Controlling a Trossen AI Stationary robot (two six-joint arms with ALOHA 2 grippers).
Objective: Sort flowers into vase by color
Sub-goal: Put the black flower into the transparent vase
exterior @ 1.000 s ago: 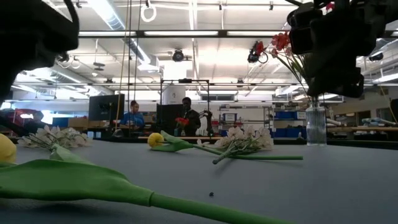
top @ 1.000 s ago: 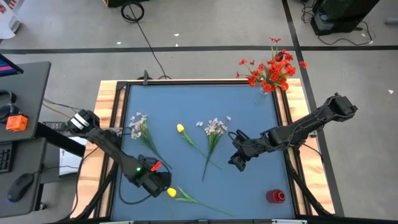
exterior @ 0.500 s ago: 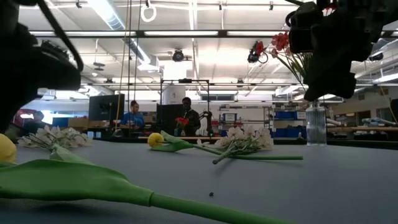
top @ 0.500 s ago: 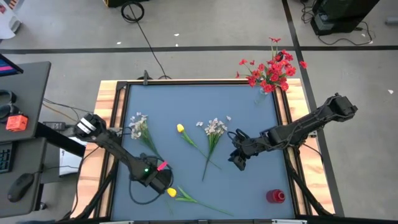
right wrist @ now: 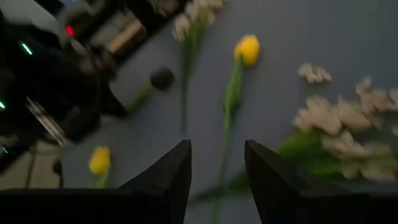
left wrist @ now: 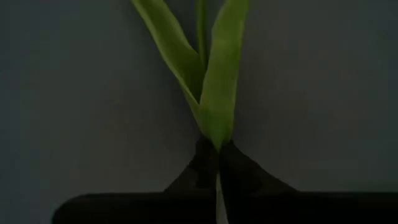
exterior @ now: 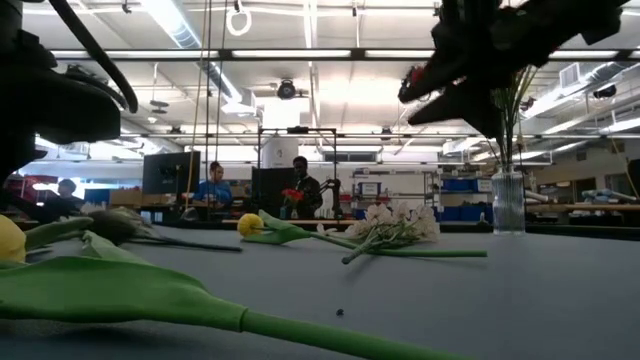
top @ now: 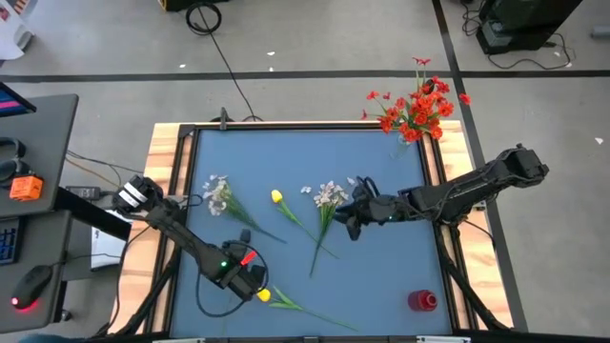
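At near-left of the table, left gripper is sitting low w/ fingers pinched together on the stem of a dark tulip, leaves fanning out past the fingertips. Right gripper is hovering mid-table, fingers apart, nothing in them, just beside the whitish-pink spray. Yellow tulip and another pale spray are lying left of it. Red flowers are standing in the vase at far-right corner.
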